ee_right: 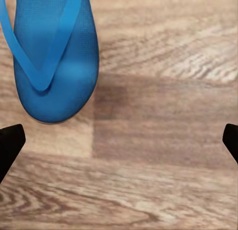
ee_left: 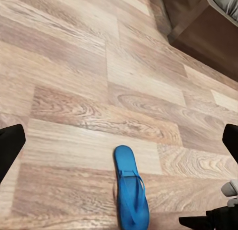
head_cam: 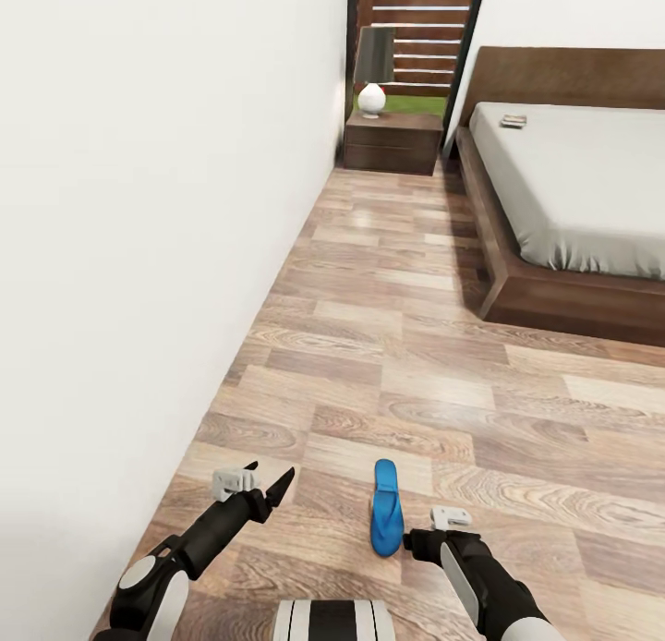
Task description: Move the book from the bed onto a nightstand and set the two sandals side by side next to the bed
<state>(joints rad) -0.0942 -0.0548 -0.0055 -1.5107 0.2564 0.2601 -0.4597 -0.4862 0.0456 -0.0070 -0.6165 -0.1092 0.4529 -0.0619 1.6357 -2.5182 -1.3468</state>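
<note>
Both arms reach forward low over the wood-plank floor, and one blue sandal lies flat on the boards between them, strap side up. Beside the sandal the right gripper hovers above bare planks, its jaws released and wide apart with nothing between them; the sandal's rounded end sits just off to one side of that gap. On the sandal's other side the left gripper also hangs with jaws spread and empty, apart from the sandal. Well beyond the sandal stands the bed, and the book rests on its mattress near the headboard. Beside the bed's head end stands the nightstand, carrying a lamp, against the white wall.
</note>
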